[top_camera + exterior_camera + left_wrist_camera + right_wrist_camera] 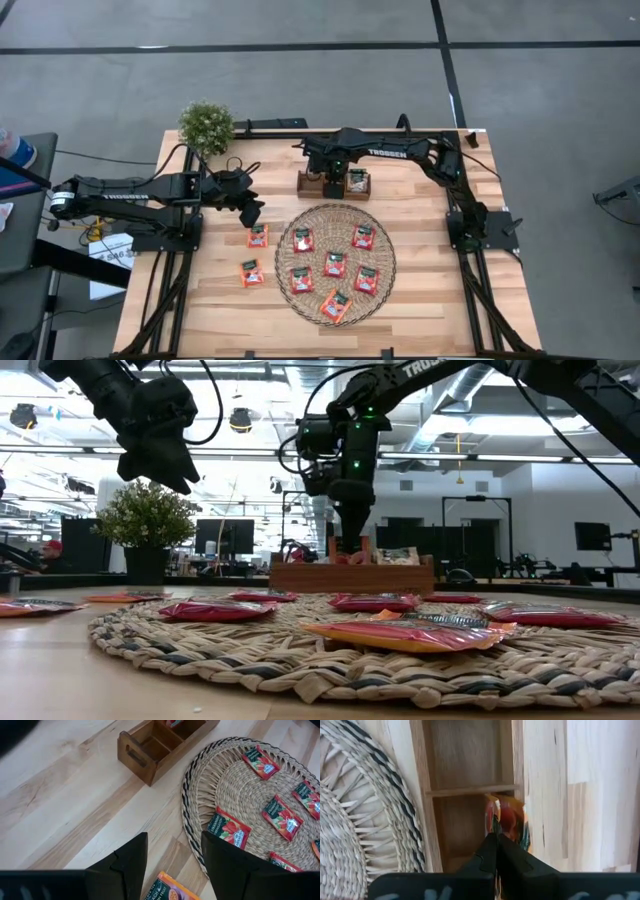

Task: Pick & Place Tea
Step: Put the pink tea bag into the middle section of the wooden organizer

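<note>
Several red-orange tea sachets [334,264] lie flat on the round woven mat [290,222]. Two more [257,237] [251,272] lie on the table to the mat's left. Behind the mat stands the wooden three-slot tray [310,186], with a pale sachet [357,182] in its right slot. My right gripper [496,840] points down over the tray's middle slot, shut on a red-orange sachet [509,822]. My left gripper [172,840] hovers open above the table left of the mat, with nothing between its fingers. My right gripper pinches the sachet's upper edge [501,836] between its two shut fingers, coming from above and pointing down. The sachet hangs on edge below the fingers, inside the tray's middle slot near its far wall. Whether its lower edge rests on the slot's floor cannot be told.
A small potted plant [206,125] stands at the table's far left corner. An orange sachet [167,892] lies right below my left gripper. Bare wood [440,300] shows right of the mat and along the near edge.
</note>
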